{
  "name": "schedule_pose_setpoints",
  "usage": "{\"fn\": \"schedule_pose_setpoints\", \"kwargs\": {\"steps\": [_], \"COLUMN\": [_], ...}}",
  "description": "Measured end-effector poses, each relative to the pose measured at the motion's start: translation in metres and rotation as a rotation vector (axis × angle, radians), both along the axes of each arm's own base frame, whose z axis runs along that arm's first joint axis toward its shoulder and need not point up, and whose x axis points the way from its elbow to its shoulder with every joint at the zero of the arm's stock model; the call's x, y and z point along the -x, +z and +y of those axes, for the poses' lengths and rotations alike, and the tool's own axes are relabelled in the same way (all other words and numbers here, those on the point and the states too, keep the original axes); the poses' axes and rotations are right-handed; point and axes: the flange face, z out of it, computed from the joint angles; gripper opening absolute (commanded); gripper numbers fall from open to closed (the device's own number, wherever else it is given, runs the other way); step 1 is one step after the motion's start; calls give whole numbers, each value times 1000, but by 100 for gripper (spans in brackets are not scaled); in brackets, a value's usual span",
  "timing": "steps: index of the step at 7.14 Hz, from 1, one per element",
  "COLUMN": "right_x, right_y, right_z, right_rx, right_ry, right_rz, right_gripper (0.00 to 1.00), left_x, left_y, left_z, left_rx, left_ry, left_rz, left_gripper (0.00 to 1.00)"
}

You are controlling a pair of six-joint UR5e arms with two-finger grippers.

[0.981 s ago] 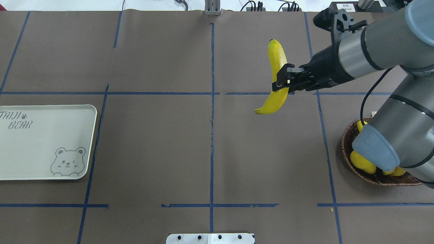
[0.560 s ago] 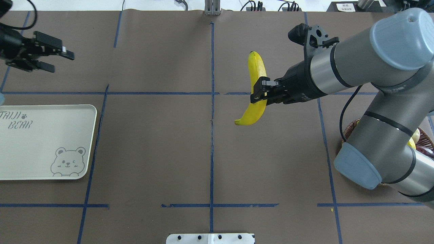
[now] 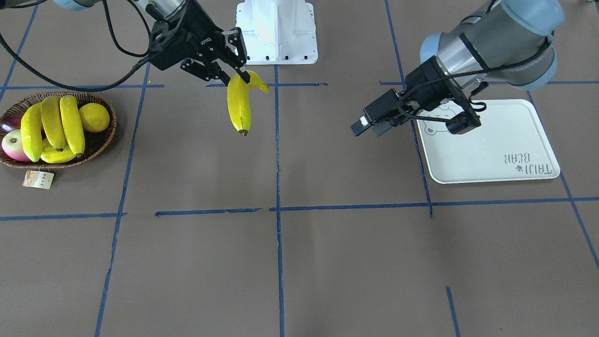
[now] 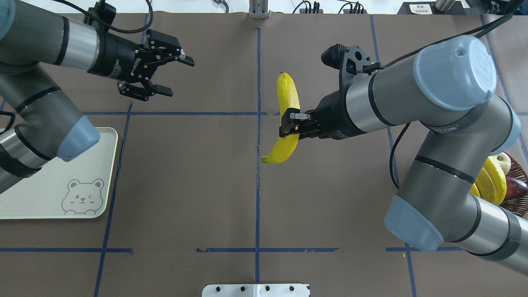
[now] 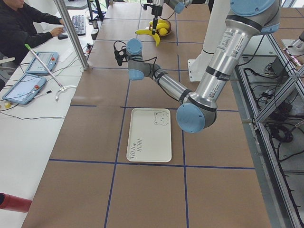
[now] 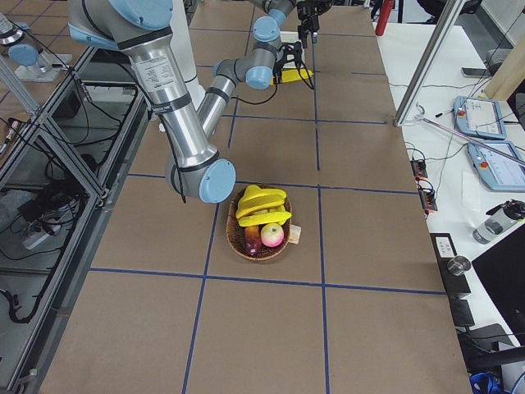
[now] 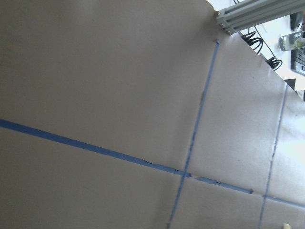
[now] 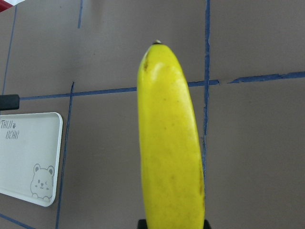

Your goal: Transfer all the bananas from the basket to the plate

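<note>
Leftward since the last look goes my right tool (image 4: 289, 123), clamped across the middle of one banana (image 4: 287, 95), carried clear of the worktop (image 4: 185, 185) just right of the centre tape line (image 4: 258, 198). Nearest me, the plate (image 4: 41, 198) lies at my left, the basket (image 3: 100, 145) at my right with four bananas (image 3: 51, 124) inside. Farther out, my left tool (image 4: 176, 77) has swung into view, fingers spread wide.

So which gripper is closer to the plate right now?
Left. The left gripper hovers just off the plate; the right gripper, holding a banana, is mid-table, farther off.
</note>
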Motion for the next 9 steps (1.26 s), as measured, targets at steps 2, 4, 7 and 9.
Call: {"fn": "schedule_pose_setpoints", "kwargs": {"steps": [2, 4, 7, 9], "right_x": [11, 21, 26, 26], "right_y": [-9, -14, -28, -29], "right_z": [10, 18, 24, 24], "right_rx": [-10, -19, -31, -31], "right_ry": [-23, -31, -37, -38], "right_rz": [-12, -18, -38, -40], "right_gripper": [2, 2, 2, 2], "left_x": [-44, -76, -99, -109], "left_y": [-43, -67, -78, -85], "left_z": [33, 55, 73, 83], "left_rx": [22, 13, 7, 0], "left_ry": [-5, -2, -4, 4], "left_rz": [72, 106, 126, 136], "left_gripper": [93, 93, 93, 91]}}
